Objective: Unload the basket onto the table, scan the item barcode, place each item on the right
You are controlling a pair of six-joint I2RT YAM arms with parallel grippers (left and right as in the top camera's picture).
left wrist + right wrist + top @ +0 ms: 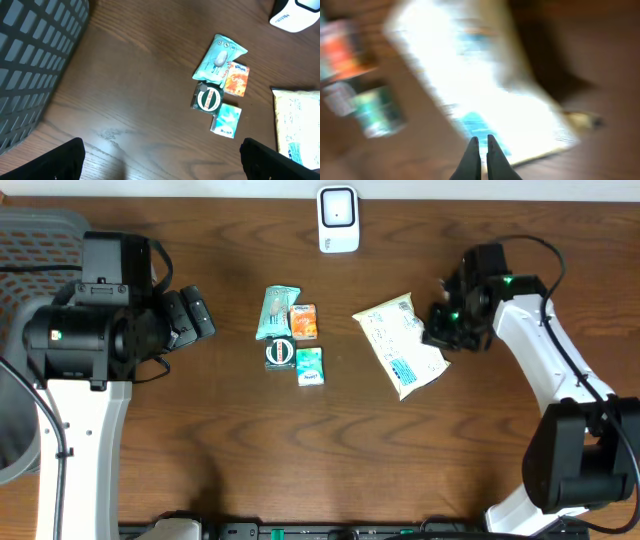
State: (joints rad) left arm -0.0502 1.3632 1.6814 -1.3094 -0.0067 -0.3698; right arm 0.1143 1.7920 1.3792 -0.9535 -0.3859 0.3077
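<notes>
The right gripper point(483, 144), pinched shut on nothing, is hanging over the white packet point(402, 345) and risking shoving it away ungrasped, while the left gripper point(162, 155) is idling agape.

Robot lab, wooden table point(300, 450), white scanner point(338, 220)

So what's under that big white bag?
Only the table shows around the bag. The bag lies flat on the wood, so anything directly beneath it is covered and cannot be seen.
</notes>
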